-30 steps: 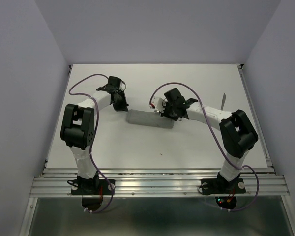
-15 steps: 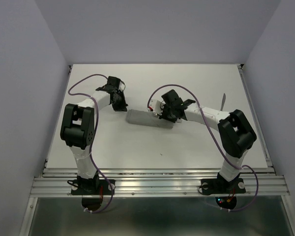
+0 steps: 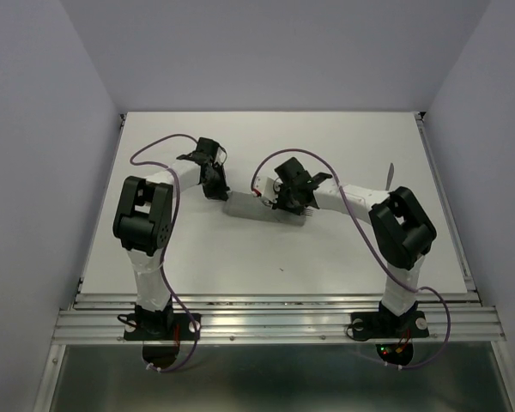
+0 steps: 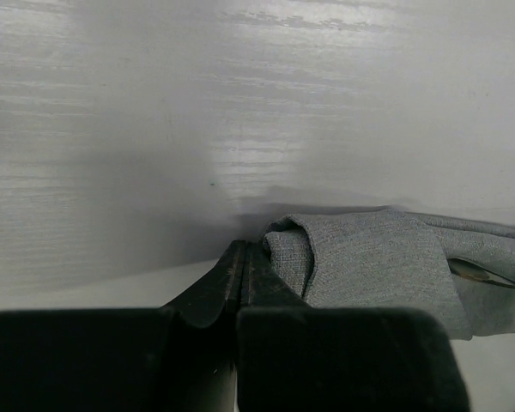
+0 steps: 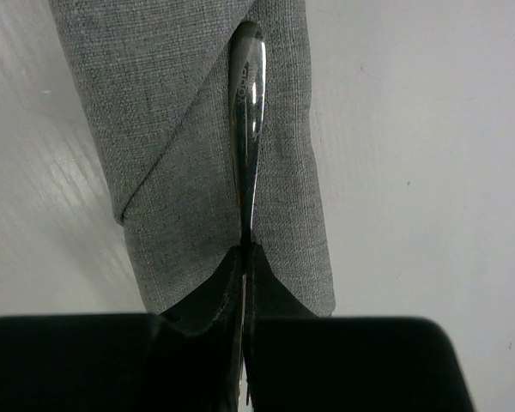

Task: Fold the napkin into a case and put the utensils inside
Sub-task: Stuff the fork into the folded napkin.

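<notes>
At the case (image 5: 180, 129) fold, fork (image 5: 245, 103) end visible.

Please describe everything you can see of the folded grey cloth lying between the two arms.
The grey cloth is woven, matte fabric folded into a narrow layered strip, lying flat on the white table between the arms. A diagonal fold forms a pocket. A silver utensil lies in that opening, held by the shut right claw. The shut left claw has its tips at the strip's other end; whether it pinches the cloth is unclear.
</notes>
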You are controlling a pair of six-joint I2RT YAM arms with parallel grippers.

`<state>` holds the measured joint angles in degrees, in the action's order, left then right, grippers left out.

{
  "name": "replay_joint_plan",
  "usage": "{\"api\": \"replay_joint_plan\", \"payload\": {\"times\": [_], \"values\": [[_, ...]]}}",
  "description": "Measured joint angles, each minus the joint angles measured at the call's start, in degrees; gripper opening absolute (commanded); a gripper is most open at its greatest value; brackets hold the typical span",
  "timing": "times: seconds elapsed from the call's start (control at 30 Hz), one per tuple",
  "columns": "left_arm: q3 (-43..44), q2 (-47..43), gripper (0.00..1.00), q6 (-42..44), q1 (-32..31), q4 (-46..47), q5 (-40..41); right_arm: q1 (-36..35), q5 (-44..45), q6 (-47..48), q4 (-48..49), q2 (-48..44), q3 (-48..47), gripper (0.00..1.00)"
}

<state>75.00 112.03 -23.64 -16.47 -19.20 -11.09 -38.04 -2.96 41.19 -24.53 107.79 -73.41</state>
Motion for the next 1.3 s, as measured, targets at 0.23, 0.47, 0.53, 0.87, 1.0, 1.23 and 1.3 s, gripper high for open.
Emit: {"api": "replay_joint_plan", "payload": {"times": [0.23,0.47,0.53,0.87,1.0,1.23,1.3], "values": [[1.8,1.4,0.05,0.0,-1.1,-0.1,-0.8,-0.3,0.2,0.0,-0.7,0.6,-0.8,0.01],[7.3,5.0,0.05,0.5,-3.5,-1.3,-1.2,-0.6,1.3,-0.7,-1.0,0.3,0.0,0.01],[9.0,6.2,0.05,0.8,-4.3,-1.8,-1.3,-0.6,1.7,-0.9,-1.2,-0.2,1.0,0.01],[10.9,7.5,0.05,1.3,-7.2,-2.2,-2.1,-0.7,2.1,-4.8,-2.1,-1.8,1.1,0.01],[10.9,7.5,0.05,1.3,-7.5,-2.4,-2.4,-0.7,2.1,-7.8,-2.1,-1.8,1.1,0.01],[10.9,7.5,0.05,1.3,-7.5,-2.7,-2.7,-0.7,2.0,-10.4,-2.1,-1.8,1.1,0.01],[10.9,7.5,0.05,1.3,-7.5,-2.8,-2.7,-0.7,2.0,-10.6,-2.0,-1.8,1.1,0.01]]}}
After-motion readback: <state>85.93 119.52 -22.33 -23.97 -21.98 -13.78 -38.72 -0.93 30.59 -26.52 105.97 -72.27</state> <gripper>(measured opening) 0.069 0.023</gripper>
